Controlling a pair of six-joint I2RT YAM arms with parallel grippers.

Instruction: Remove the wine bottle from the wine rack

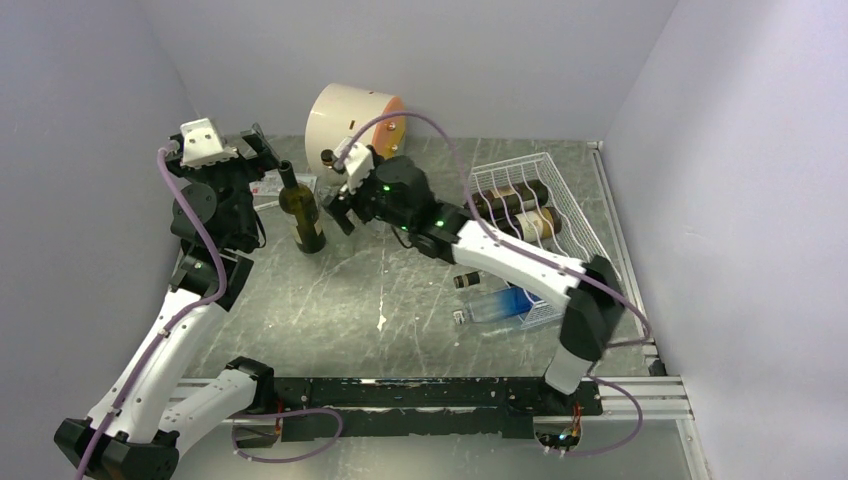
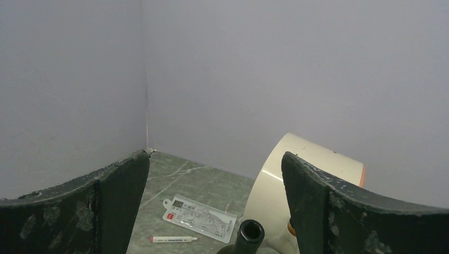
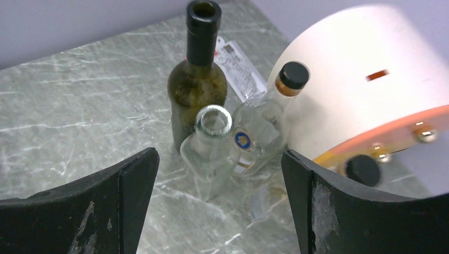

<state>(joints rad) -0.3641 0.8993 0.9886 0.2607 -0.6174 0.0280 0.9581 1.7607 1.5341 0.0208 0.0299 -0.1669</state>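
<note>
The white wire wine rack stands at the right and holds two dark bottles lying in its cradles. A green wine bottle stands upright on the table left of centre, open-mouthed; it also shows in the right wrist view, and its mouth shows in the left wrist view. My left gripper is open and empty, above and just behind that bottle's mouth. My right gripper is open and empty, just right of the green bottle, facing a clear glass bottle.
A cream drum with an orange face lies at the back. A round clear bottle with a black cap stands against it. A printed packet and a pen lie behind the green bottle. Clear and blue bottles lie beside the rack's near end.
</note>
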